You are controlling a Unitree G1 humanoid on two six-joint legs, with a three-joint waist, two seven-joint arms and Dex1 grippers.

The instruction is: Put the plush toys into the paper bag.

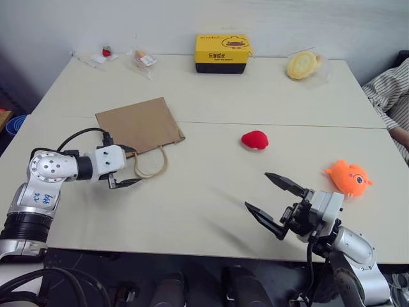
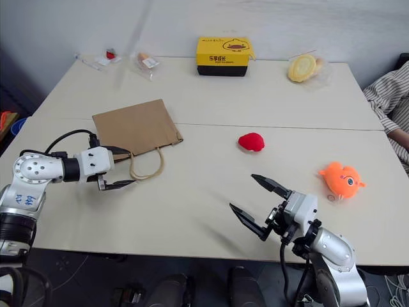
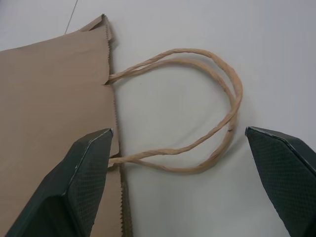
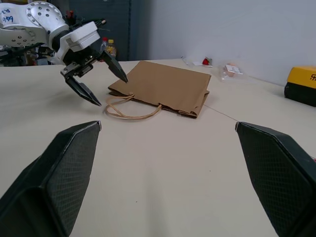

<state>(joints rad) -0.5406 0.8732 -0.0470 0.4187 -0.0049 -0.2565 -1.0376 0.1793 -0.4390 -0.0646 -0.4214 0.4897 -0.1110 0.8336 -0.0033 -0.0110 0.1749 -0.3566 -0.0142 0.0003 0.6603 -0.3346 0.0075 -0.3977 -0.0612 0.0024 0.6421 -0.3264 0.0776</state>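
Lying flat and folded, the bag [image 1: 139, 125] sits in the left middle of the head view, its handles [image 1: 152, 163] spread on the table [image 1: 211, 211] toward the lower edge. The left gripper [image 1: 126, 182] hangs just beside these handles, jaws wide apart, holding nothing. The right gripper [image 1: 275, 200], at the lower right, is also fully spread and empty. The red toy [image 1: 255, 139] rests at the centre right, the orange toy [image 1: 347, 177] near the right edge, well apart from the bag.

The bag seems light and thin, so it will probably slide or crumple; its twisted handles look the best place to grip. Both toys look soft and light, and should yield to a pinch across the body.
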